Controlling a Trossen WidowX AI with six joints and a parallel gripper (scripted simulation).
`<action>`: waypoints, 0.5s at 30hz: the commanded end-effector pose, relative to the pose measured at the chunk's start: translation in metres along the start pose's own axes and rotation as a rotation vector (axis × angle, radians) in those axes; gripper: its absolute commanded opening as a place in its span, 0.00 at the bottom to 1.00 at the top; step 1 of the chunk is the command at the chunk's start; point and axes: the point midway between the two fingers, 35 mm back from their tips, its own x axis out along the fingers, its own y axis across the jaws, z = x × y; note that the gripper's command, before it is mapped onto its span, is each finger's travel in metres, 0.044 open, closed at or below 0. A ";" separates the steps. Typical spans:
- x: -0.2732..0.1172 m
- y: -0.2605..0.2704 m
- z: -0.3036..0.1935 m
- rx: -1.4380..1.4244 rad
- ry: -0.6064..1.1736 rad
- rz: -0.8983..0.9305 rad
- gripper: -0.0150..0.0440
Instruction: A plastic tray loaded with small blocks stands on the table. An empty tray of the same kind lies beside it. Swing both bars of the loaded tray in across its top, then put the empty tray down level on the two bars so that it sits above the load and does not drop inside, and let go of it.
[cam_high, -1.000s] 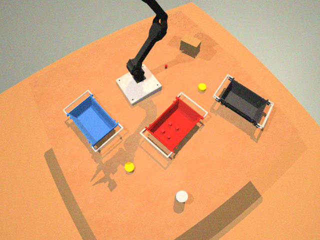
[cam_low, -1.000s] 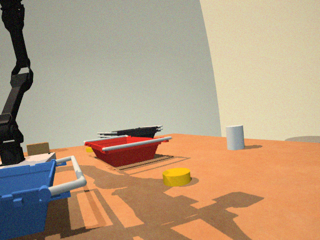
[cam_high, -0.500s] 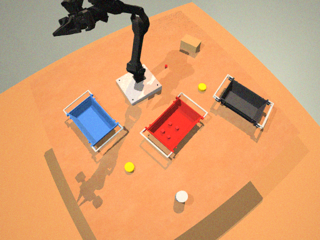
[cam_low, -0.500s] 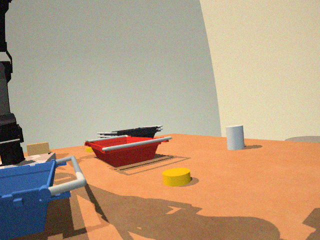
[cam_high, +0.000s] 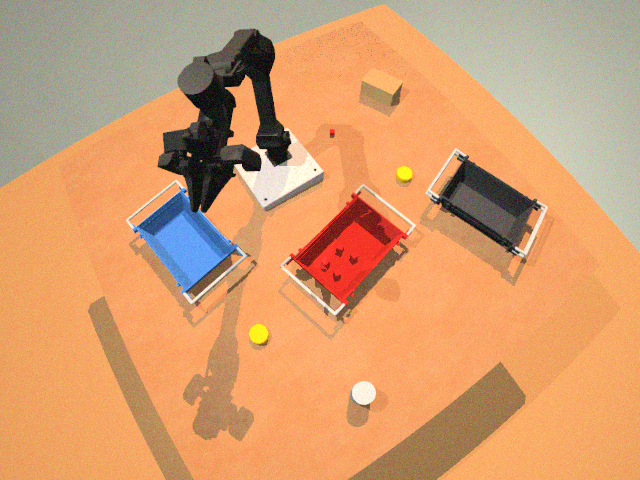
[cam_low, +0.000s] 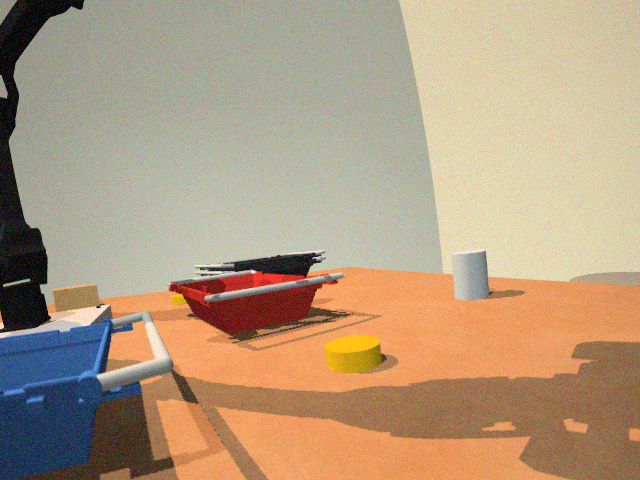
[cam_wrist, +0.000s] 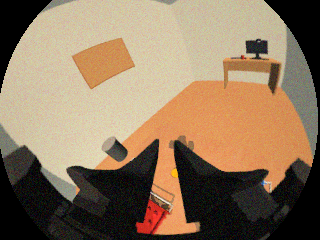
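The red tray stands upright with several small red blocks inside. Its near bar and far bar are swung out beyond its ends. The empty blue tray stands upright at the left, its bars also out. An empty black tray stands at the right, bars out. My gripper is open by a narrow gap with nothing between the fingers. It is raised and touches no tray; the exterior view does not show it.
Yellow discs lie near the red tray. A white cylinder stands farther out. A wooden block and tiny red cube lie beyond the white base plate.
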 end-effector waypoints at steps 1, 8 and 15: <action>0.025 0.035 -0.054 -0.068 0.177 0.068 0.40; 0.036 0.101 -0.147 -0.225 0.440 0.220 0.40; 0.020 0.152 -0.254 -0.414 0.717 0.310 0.40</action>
